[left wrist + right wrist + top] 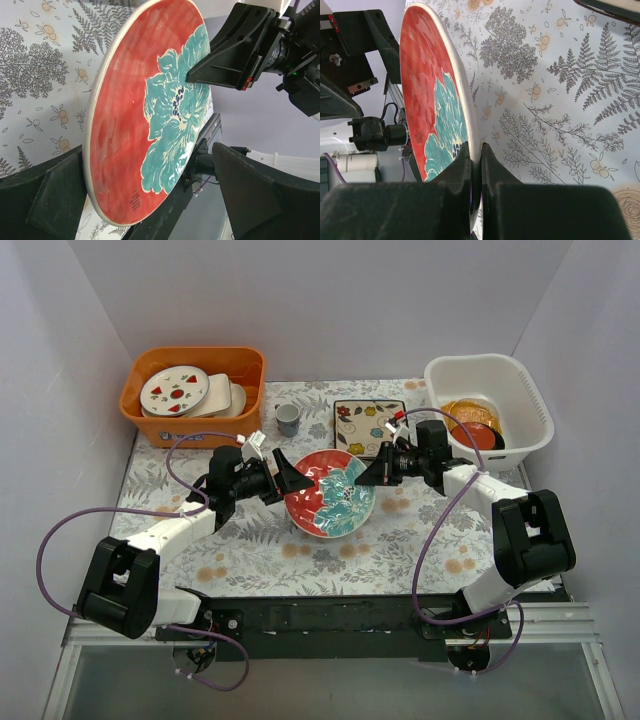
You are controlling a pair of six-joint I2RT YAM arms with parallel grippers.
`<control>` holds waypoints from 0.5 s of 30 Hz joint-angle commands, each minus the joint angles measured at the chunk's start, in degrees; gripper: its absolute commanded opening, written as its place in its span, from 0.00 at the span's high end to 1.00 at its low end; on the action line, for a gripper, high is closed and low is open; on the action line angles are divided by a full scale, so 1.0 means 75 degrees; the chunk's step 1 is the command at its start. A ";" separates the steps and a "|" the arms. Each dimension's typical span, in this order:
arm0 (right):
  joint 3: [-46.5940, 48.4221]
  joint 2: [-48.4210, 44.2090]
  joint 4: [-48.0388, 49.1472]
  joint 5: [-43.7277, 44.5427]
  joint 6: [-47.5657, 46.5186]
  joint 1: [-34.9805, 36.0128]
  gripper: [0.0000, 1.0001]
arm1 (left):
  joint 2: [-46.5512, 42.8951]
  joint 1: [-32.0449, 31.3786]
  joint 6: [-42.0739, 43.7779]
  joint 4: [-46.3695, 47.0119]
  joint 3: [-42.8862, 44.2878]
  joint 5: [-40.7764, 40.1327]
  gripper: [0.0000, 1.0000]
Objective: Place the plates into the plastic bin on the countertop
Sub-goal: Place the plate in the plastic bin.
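Observation:
The red-and-teal round plate (pixel 330 493) is held up above the fern-printed countertop (pixel 250 550) between both grippers. My right gripper (pixel 367 475) is shut on the plate's right rim, and the right wrist view shows its jaws (pixel 475 155) pinching the edge of the plate (pixel 432 100). My left gripper (pixel 285 478) is open, its fingers spread wide around the plate's left edge (pixel 145 110). The white plastic bin (pixel 490 368) stands at the back right with a yellow scalloped plate (pixel 470 412) and a dark one (pixel 484 437) inside. A cream square floral plate (pixel 368 425) lies behind.
An orange bin (pixel 195 362) with white marked plates (pixel 174 390) stands at the back left. A small grey cup (pixel 288 419) sits between it and the square plate. White walls enclose the table on three sides.

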 commanded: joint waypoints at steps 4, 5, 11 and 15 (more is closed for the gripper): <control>0.0848 0.0050 -0.0445 0.0248 -0.0324 0.0031 0.99 | -0.0347 -0.0019 0.0134 0.0493 0.0435 0.0302 0.02; 0.0906 0.0038 -0.0515 0.0260 -0.0359 0.0031 0.99 | -0.0347 -0.0019 0.0123 0.0505 0.0400 0.0314 0.02; 0.1445 0.0085 -0.0996 0.0412 -0.0547 -0.0004 0.99 | -0.0265 -0.0019 0.0053 0.0692 0.0317 0.0466 0.02; 0.1692 0.0120 -0.1078 0.0424 -0.0559 -0.0097 0.99 | -0.0254 -0.0019 0.0064 0.0680 0.0294 0.0490 0.02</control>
